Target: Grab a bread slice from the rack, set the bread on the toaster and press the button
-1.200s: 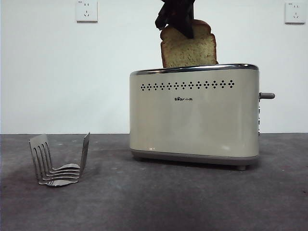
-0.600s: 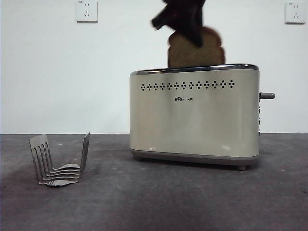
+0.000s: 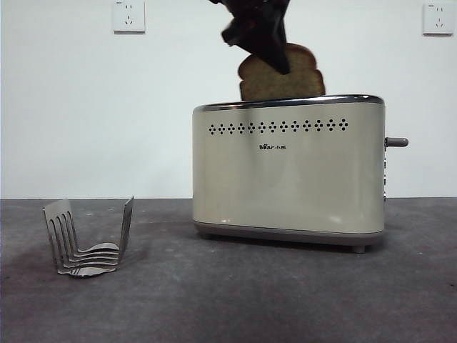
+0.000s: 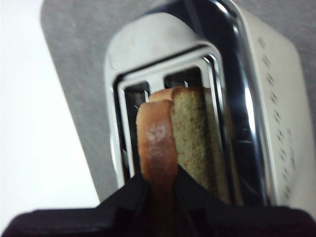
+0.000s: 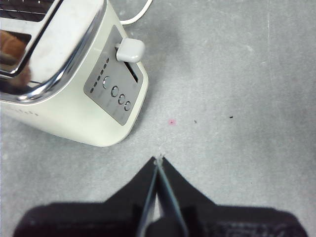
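My left gripper (image 3: 263,39) is shut on the slice of bread (image 3: 282,77) by its brown crust and holds it upright over the top of the cream toaster (image 3: 288,171). In the left wrist view the slice of bread (image 4: 173,140) hangs over the toaster's slots (image 4: 185,79), its lower edge hidden behind the chrome rim. The metal rack (image 3: 87,239) stands empty at the left. The button (image 3: 396,142) sticks out from the toaster's right end; it also shows in the right wrist view (image 5: 130,50). My right gripper (image 5: 158,163) is shut and empty above the table beside that end.
Small round bumps (image 5: 116,92) sit in a row below the lever on the toaster's end panel. A white cord (image 5: 136,17) runs behind the toaster. Two wall sockets (image 3: 128,16) are on the white wall.
The slice of bread has swung right and back left above the toaster and now sits a little lower, with less of it showing above the rim.
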